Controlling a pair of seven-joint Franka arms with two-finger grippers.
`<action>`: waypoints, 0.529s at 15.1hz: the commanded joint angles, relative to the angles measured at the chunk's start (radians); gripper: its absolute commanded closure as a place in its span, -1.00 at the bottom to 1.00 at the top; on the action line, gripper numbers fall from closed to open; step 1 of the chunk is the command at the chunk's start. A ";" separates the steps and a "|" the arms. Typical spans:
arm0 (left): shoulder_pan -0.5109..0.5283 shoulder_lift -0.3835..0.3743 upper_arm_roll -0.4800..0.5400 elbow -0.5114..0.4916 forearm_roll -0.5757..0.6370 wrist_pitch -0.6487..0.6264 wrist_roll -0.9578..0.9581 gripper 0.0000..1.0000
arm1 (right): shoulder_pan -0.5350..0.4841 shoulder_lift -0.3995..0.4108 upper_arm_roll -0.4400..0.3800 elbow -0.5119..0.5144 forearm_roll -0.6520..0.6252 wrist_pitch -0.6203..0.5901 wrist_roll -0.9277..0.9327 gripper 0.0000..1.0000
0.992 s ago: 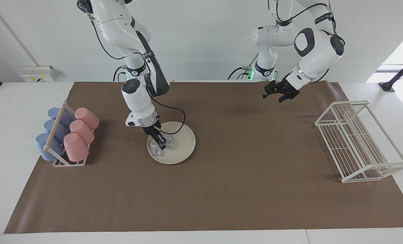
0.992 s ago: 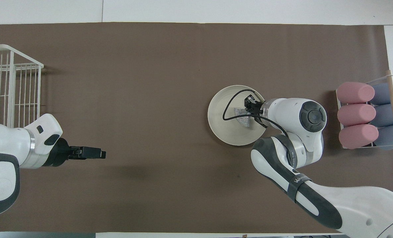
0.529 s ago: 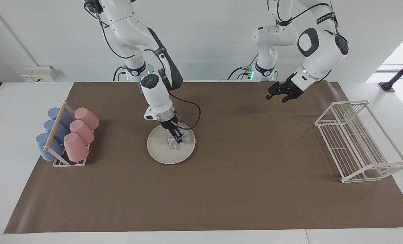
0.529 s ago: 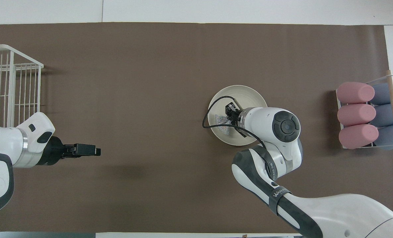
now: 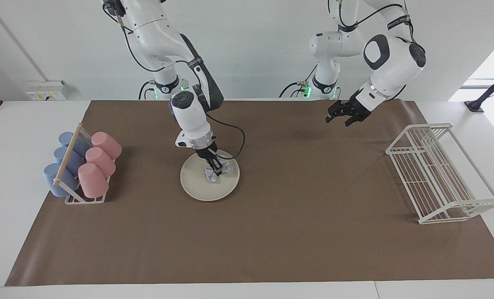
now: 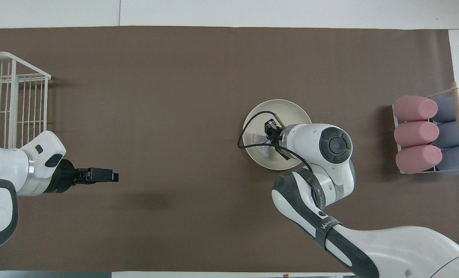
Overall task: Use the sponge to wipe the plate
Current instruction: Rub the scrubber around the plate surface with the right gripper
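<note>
The cream-white plate (image 5: 197, 187) (image 6: 291, 109) lies on the brown mat toward the right arm's end of the table. The silvery sponge (image 5: 210, 176) (image 6: 261, 145) rests on the plate's inner surface, on the part toward the left arm's end. My right gripper (image 5: 217, 170) (image 6: 269, 136) points down onto the plate and is shut on the sponge. Its black cable loops over the plate. My left gripper (image 5: 340, 115) (image 6: 109, 176) waits open and holding nothing, in the air over bare mat close to its own base.
A rack of pink and blue cups (image 5: 82, 166) (image 6: 430, 135) lies at the right arm's end of the table. A white wire dish rack (image 5: 438, 174) (image 6: 9, 100) stands at the left arm's end. Brown mat (image 5: 313, 232) covers the table.
The right gripper has dragged the sponge across the plate toward the left arm's end, and is still moving. The left gripper shifted slightly and stays open.
</note>
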State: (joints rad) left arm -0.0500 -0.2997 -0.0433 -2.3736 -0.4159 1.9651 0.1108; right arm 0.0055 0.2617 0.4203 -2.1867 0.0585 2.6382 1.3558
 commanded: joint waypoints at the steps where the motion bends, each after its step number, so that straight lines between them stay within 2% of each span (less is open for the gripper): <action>1: 0.007 0.011 -0.004 0.011 0.019 0.008 -0.023 -1.00 | -0.012 -0.085 0.006 0.080 -0.002 -0.223 0.040 1.00; 3: 0.016 0.010 0.006 0.014 -0.018 -0.017 -0.023 -1.00 | -0.012 -0.145 0.008 0.161 0.000 -0.393 0.055 1.00; 5: 0.021 0.010 0.022 0.016 -0.204 -0.049 -0.019 -1.00 | -0.012 -0.205 0.014 0.234 0.000 -0.544 0.066 1.00; 8: 0.032 0.008 0.028 0.030 -0.433 -0.119 -0.014 -1.00 | 0.013 -0.309 0.015 0.309 0.003 -0.700 0.149 1.00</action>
State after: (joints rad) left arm -0.0405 -0.2991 -0.0154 -2.3706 -0.7224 1.9072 0.0964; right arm 0.0108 0.0155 0.4262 -1.9107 0.0584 2.0208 1.4441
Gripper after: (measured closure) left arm 0.000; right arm 0.881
